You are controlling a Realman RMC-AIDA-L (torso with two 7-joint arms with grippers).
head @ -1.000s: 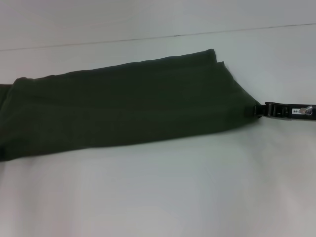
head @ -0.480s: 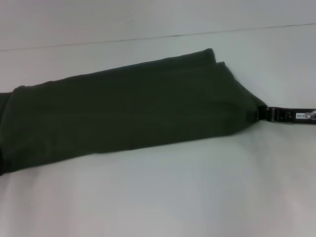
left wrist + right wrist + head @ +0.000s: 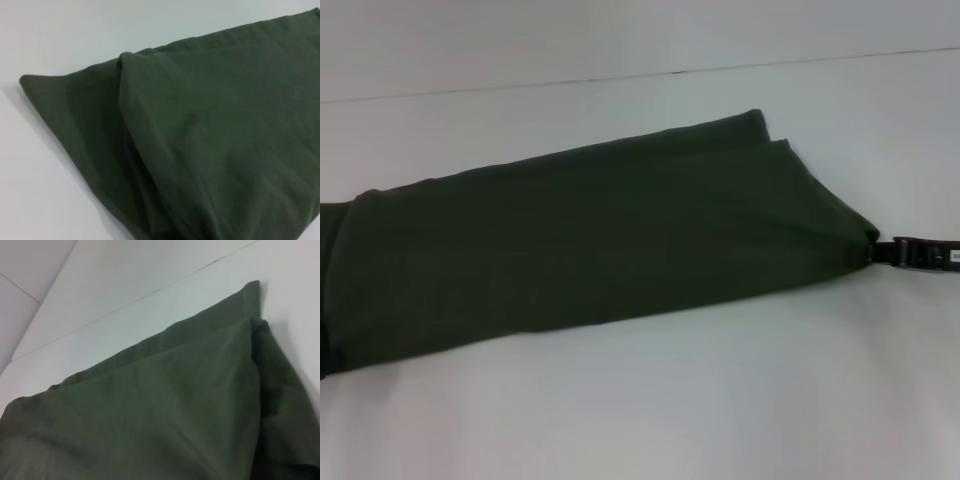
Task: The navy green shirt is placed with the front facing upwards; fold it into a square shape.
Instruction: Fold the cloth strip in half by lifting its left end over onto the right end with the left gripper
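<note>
On the white table (image 3: 640, 400) lies the navy green shirt (image 3: 590, 240), folded into a long band from the left edge across to the right. I cannot see the left gripper at all. At the far right, the right gripper (image 3: 876, 252) pinches the shirt's pointed corner. If it pulls too hard, the cloth could slip out or the layers could slide apart.

Setting: bare test room, likely a lab
Evidence: plain white bench (image 3: 650, 400) with one thin seam, blank pale wall (image 3: 620, 35) behind
</note>
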